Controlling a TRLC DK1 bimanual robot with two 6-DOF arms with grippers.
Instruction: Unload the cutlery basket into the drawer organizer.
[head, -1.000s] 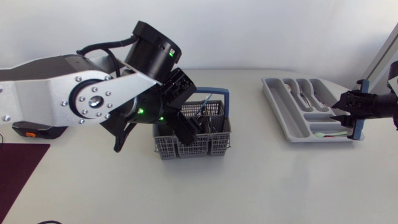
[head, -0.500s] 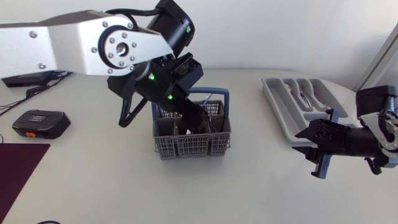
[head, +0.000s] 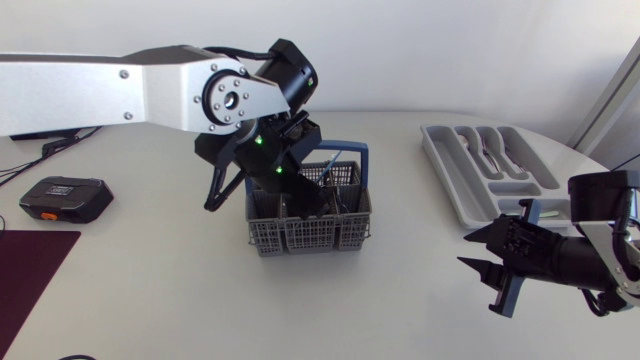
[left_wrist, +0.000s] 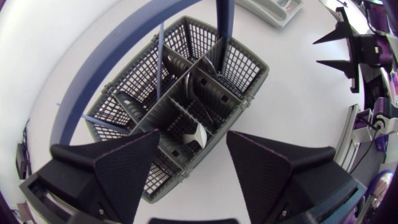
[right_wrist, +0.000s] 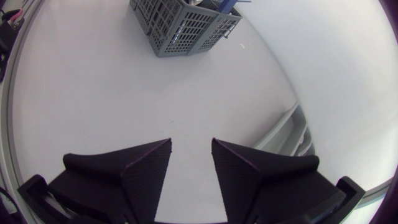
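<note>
So the left gripper (head: 300, 197) is sitting right over the cutlery basket (head: 262, 238), which is about mid-table. From the left wrist camera the left gripper (left_wrist: 193, 135) has its two fingers spread wide. The gap takes in the near end of the basket (left_wrist: 249, 68), and nothing is pinched between them. I can't tell whether the fingertips actually touch the mesh, since from above they just overlap the basket's front compartments. Either way it's wide open and empty-handed.

The basket is grey mesh with a blue handle (left_wrist: 224, 18) arching over it. There's a shiny bit of cutlery (left_wrist: 199, 134) poking up in a compartment just ahead of the gap, plus some darker pieces in the other cells that I can't really make out.

The right gripper (head: 465, 250) is over bare table, well apart from the basket and just in front of the drawer organizer (head: 440, 170). The wrist view shows the right gripper (right_wrist: 191, 143) parted by a fairly narrow gap, nothing in it, nothing touching it. The organizer is on the table's right side, at an angle, and has a few pieces of cutlery (head: 490, 150) lying in its slots.

Also on the table, off to the left, are a small black and orange gadget (head: 62, 197) and a dark red mat (head: 30, 270).
</note>
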